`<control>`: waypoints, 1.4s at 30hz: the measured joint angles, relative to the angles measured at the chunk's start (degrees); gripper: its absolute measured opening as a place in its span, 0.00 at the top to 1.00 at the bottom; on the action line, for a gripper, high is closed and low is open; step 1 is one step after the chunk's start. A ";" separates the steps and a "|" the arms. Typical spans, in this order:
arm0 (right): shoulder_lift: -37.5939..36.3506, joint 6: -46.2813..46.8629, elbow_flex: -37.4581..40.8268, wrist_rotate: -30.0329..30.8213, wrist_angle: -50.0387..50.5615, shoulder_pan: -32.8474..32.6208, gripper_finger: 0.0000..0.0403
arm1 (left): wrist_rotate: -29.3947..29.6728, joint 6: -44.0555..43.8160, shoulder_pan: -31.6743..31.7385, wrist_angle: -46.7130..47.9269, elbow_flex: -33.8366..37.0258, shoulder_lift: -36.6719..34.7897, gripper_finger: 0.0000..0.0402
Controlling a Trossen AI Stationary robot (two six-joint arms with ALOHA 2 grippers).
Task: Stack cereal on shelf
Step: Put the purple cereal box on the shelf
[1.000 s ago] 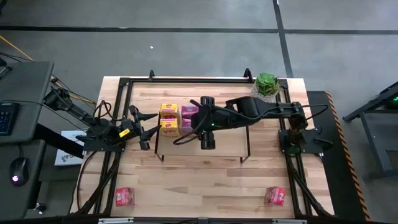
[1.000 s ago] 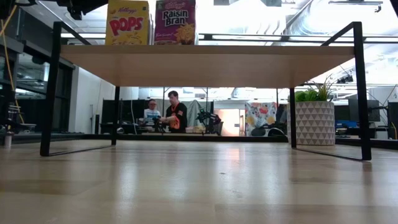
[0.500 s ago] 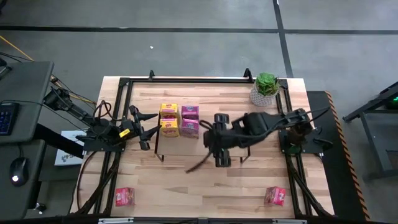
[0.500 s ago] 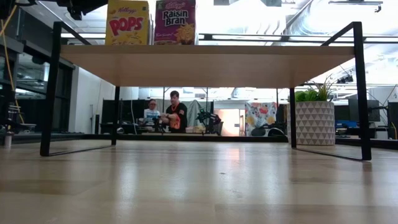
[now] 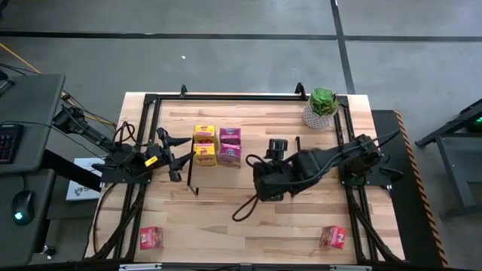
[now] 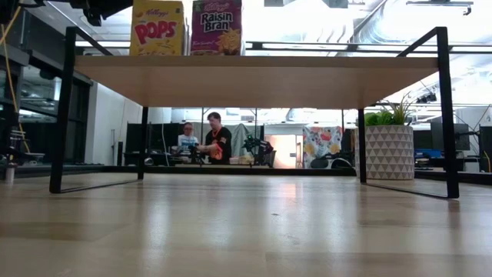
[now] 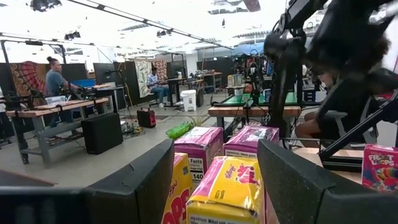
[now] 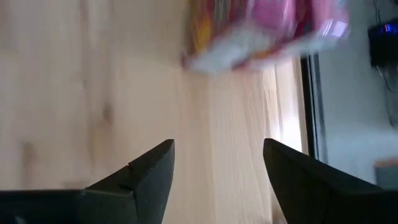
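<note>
Dark right hand (image 5: 269, 197) hangs open above the shelf (image 5: 248, 177).

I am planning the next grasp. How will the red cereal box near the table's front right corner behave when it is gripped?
The red cereal box is small cardboard, so probably light and easily crushed. Its flat cube-like shape should not roll, but could slide.
</note>
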State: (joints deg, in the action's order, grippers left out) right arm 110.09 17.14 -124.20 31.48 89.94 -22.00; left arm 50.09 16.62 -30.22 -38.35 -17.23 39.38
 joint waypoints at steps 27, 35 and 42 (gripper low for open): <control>-26.55 -11.71 76.02 -13.80 -107.02 6.35 0.99 | 0.00 0.98 0.01 -0.45 0.00 0.00 0.45; -23.30 -13.15 73.41 -16.76 -108.05 9.29 1.00 | 0.00 1.01 0.02 -0.46 0.00 -0.02 0.45; -22.61 -12.63 72.52 -21.08 -108.11 10.04 1.00 | 0.00 1.01 0.02 -0.44 0.02 -0.01 0.45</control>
State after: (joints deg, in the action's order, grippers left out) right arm 87.48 4.51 -51.68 10.39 -18.17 -11.96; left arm 50.09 17.63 -30.20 -38.79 -17.22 39.37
